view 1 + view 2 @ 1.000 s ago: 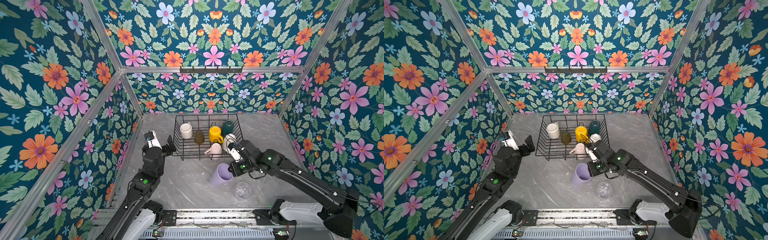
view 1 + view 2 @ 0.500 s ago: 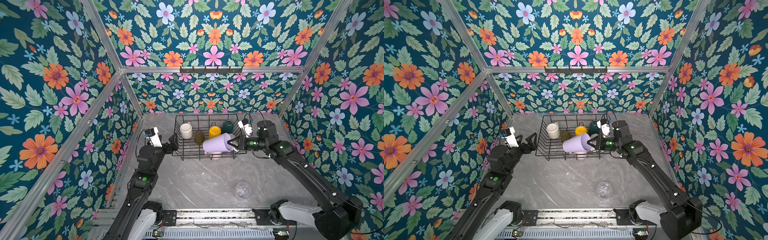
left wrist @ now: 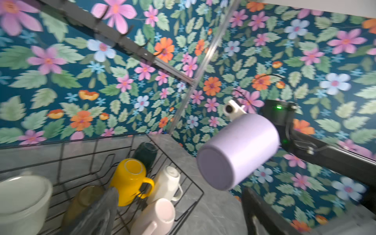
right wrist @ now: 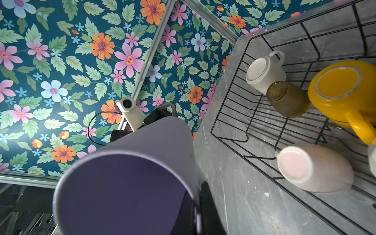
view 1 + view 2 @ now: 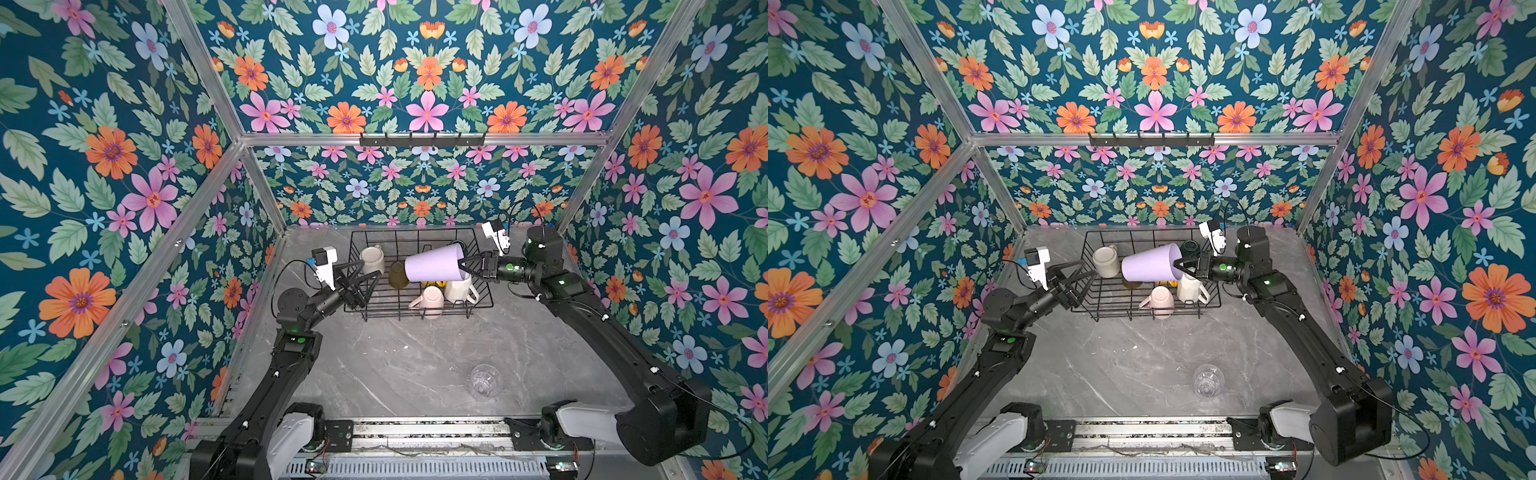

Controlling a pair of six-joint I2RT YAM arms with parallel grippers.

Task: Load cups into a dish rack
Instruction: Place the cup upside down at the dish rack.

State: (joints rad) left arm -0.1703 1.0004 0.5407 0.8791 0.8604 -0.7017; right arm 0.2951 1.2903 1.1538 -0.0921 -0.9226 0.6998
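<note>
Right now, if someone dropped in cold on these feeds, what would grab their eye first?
The lilac tumbler stands out first: the right hand pinches it by the rim and holds it sideways in the air above the dish rack. Next, one clear glass sits alone on the table near the front. The left hand hovers open at the rack's left edge.

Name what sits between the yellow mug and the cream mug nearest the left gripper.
The brown glass, standing in the rack; the right wrist view shows it plainly.
</note>
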